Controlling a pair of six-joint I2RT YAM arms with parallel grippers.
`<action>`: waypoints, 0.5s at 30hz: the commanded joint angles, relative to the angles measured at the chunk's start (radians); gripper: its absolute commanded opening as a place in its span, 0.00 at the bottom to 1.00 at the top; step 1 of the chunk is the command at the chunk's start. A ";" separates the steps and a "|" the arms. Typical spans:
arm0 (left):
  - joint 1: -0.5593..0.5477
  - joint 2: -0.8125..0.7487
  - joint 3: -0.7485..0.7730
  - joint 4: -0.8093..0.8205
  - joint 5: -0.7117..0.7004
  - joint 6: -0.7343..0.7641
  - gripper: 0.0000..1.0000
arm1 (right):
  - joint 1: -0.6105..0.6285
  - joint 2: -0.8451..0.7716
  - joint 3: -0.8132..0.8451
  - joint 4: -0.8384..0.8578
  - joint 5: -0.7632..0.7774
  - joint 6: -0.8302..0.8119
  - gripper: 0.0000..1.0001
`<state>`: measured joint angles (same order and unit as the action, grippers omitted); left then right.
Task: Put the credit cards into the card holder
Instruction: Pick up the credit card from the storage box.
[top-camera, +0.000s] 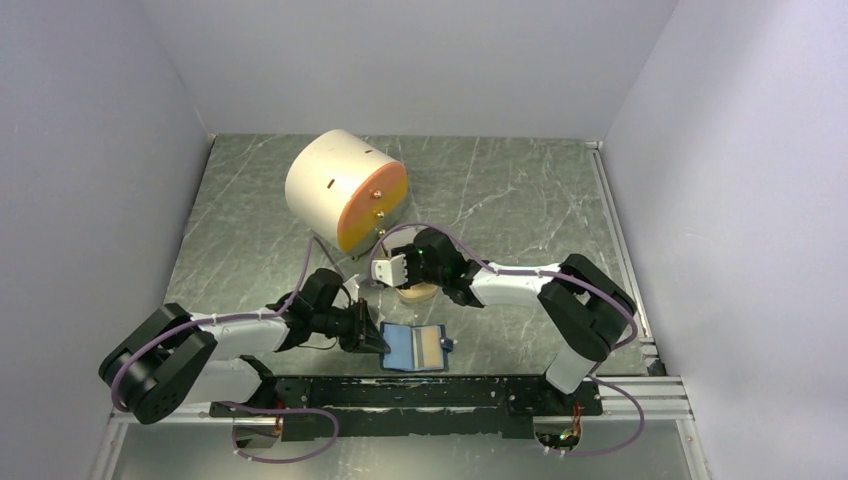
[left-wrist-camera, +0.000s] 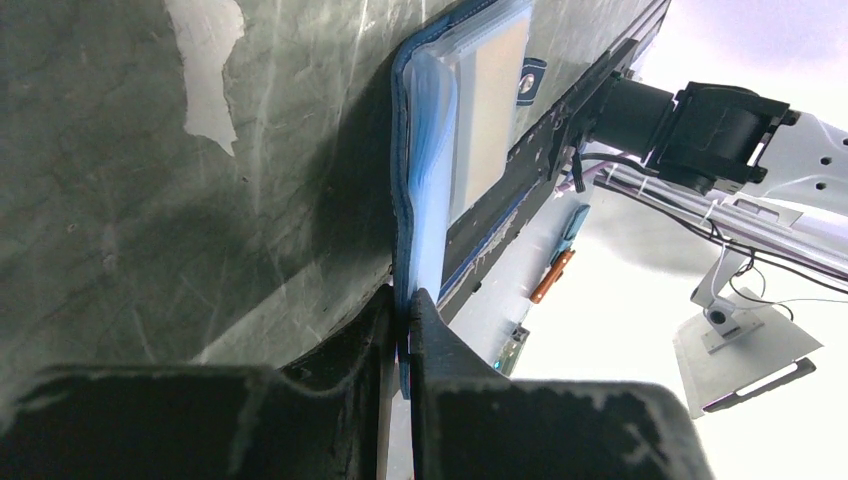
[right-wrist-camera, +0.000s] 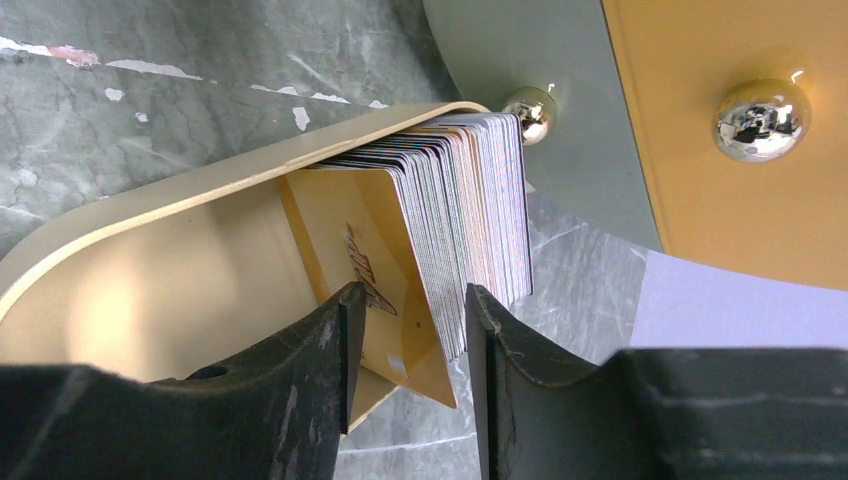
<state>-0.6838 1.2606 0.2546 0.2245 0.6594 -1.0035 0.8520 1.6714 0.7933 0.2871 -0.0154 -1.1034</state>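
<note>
The card holder (top-camera: 413, 347) lies open near the table's front edge, light blue inside with a tan pocket strip. My left gripper (top-camera: 379, 341) is shut on its left edge; in the left wrist view the dark blue cover (left-wrist-camera: 404, 220) is pinched between the jaws of that gripper (left-wrist-camera: 403, 308). The credit cards (right-wrist-camera: 470, 200) stand on edge as a thick stack in a tan oval dish (right-wrist-camera: 150, 290), an orange-tan card at the front. My right gripper (right-wrist-camera: 408, 335) is open, its fingers straddling the stack's near corner with gaps on both sides. From above, that gripper (top-camera: 402, 283) hangs over the dish (top-camera: 420, 294).
A big cream cylinder (top-camera: 345, 190) with an orange face and shiny knobs (right-wrist-camera: 762, 118) lies just behind the dish. Grey walls close in the marble table on three sides. A black rail (top-camera: 420, 392) runs along the front edge, right in front of the card holder.
</note>
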 joint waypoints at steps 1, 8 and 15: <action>0.006 0.014 -0.017 0.044 0.029 -0.003 0.12 | -0.012 -0.030 0.049 0.002 -0.007 -0.009 0.43; 0.005 0.007 -0.015 0.033 0.024 -0.002 0.12 | -0.016 -0.057 0.052 -0.041 -0.015 -0.014 0.32; 0.004 -0.009 -0.010 0.010 0.018 0.001 0.12 | -0.019 -0.078 0.062 -0.089 -0.063 0.001 0.15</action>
<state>-0.6838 1.2697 0.2474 0.2356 0.6601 -1.0069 0.8455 1.6295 0.8101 0.1951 -0.0502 -1.1023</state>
